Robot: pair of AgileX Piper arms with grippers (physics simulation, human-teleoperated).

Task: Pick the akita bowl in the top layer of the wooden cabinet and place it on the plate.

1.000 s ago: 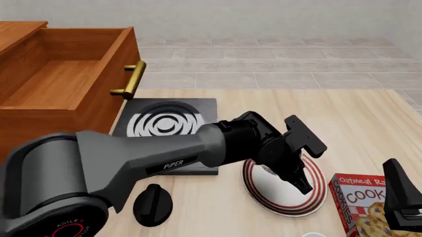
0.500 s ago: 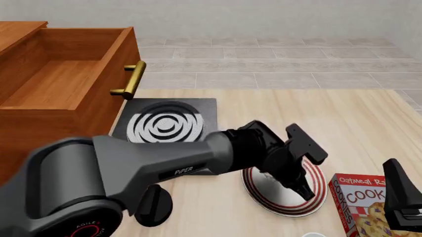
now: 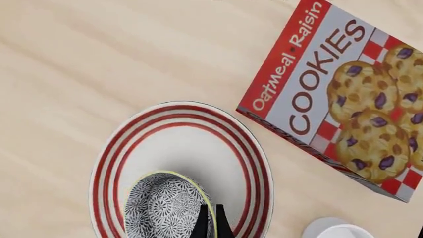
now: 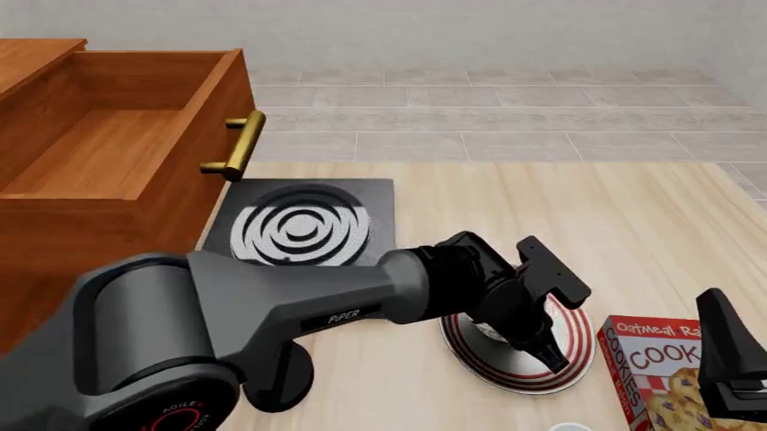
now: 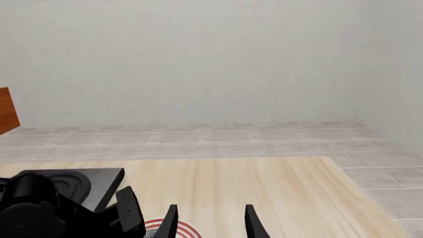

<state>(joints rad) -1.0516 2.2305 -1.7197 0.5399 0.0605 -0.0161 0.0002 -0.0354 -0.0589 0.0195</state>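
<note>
Cabinet: the large reddish-brown wooden cabinet (image 4: 72, 224) stands at the counter's (image 4: 504, 206) left, its top drawer (image 4: 120, 135) pulled open.
Left hand (image 4: 545, 346): pressed together on the rim of the small net-patterned white bowl (image 3: 165, 206).
Bowl: over the red-ringed round white plate (image 3: 152, 148).
Right hand (image 5: 210, 223): fingers spread, holding nothing.

The left claw (image 4: 527, 337) points down toward 4 o'clock, fingers pinched close together; the right claw (image 5: 210, 222) rests level, fingers apart.
</note>
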